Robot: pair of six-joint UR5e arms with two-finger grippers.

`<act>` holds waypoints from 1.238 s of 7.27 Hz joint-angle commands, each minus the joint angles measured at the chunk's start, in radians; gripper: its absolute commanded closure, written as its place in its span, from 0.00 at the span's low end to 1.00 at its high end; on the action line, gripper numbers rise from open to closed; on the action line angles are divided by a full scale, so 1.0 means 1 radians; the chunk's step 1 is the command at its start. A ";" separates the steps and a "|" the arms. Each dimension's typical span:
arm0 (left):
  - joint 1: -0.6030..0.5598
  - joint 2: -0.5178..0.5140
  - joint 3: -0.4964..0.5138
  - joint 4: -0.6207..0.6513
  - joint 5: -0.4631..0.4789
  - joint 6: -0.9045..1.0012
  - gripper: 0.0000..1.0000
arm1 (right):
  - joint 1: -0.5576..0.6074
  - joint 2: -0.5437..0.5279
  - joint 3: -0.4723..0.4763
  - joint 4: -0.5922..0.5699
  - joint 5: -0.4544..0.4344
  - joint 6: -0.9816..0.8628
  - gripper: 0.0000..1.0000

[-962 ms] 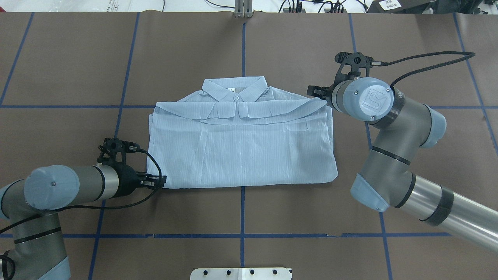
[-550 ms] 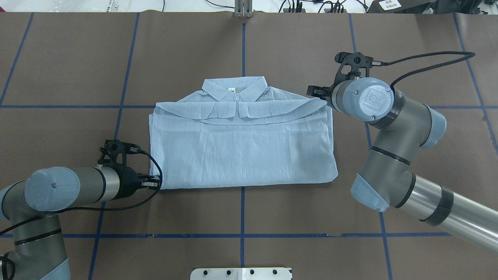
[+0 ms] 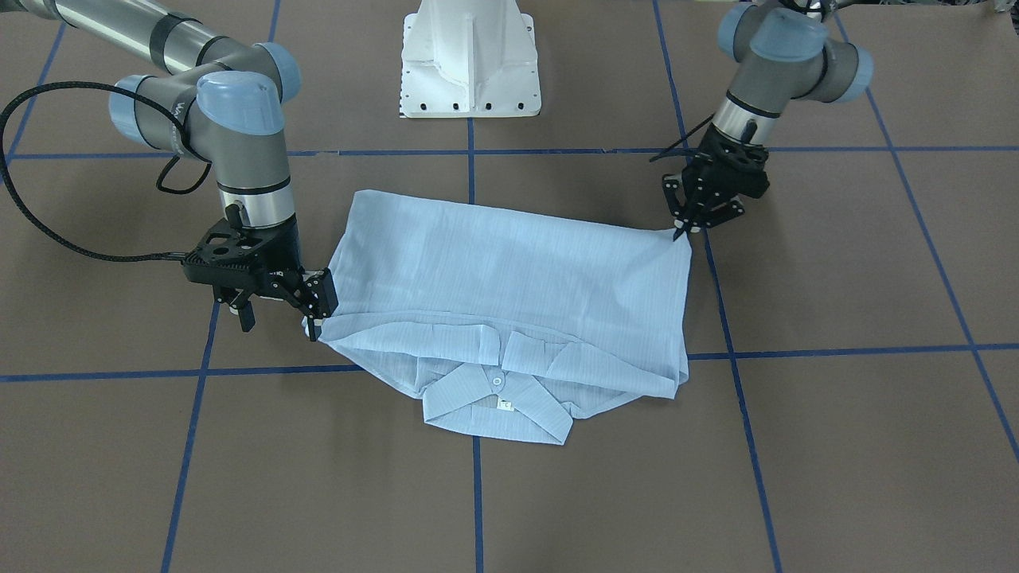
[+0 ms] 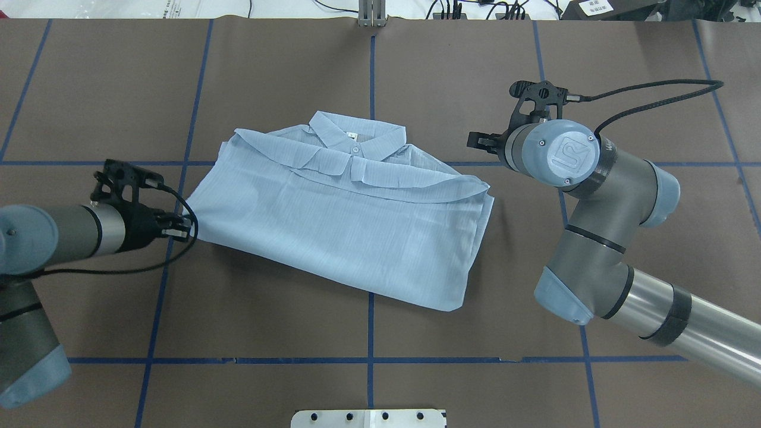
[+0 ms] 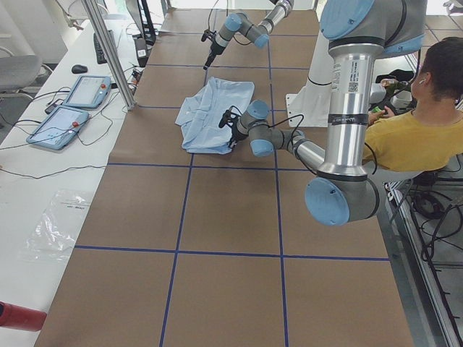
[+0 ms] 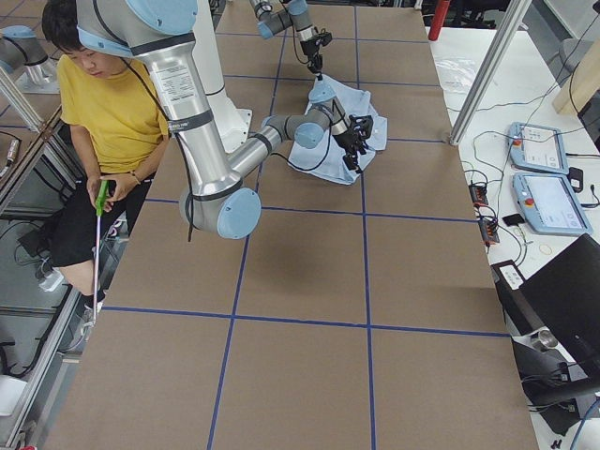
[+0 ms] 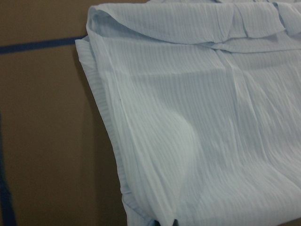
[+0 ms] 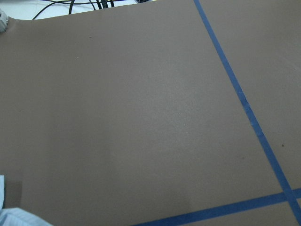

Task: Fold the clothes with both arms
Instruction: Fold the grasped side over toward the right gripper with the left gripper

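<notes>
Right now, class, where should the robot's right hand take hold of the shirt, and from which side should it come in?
Probably the shoulder corner of the shirt nearest the right hand, approached low from the robot's right. The folded layers end there in a flat, exposed edge, diagonally opposite where the left hand pinches the cloth.

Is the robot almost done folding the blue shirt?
About halfway, I'd guess. Done: the shirt is folded into a neat block, no sleeves sticking out, collar on top. In hand: the left gripper pinches a bottom corner, drawn out to a point, while the right gripper is open by the shoulder edge. Left: probably another fold to make it smaller.
</notes>
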 commanded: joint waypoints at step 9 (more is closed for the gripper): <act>-0.342 -0.659 0.874 -0.179 0.005 0.204 0.00 | -0.020 0.096 -0.041 -0.008 0.000 0.090 0.00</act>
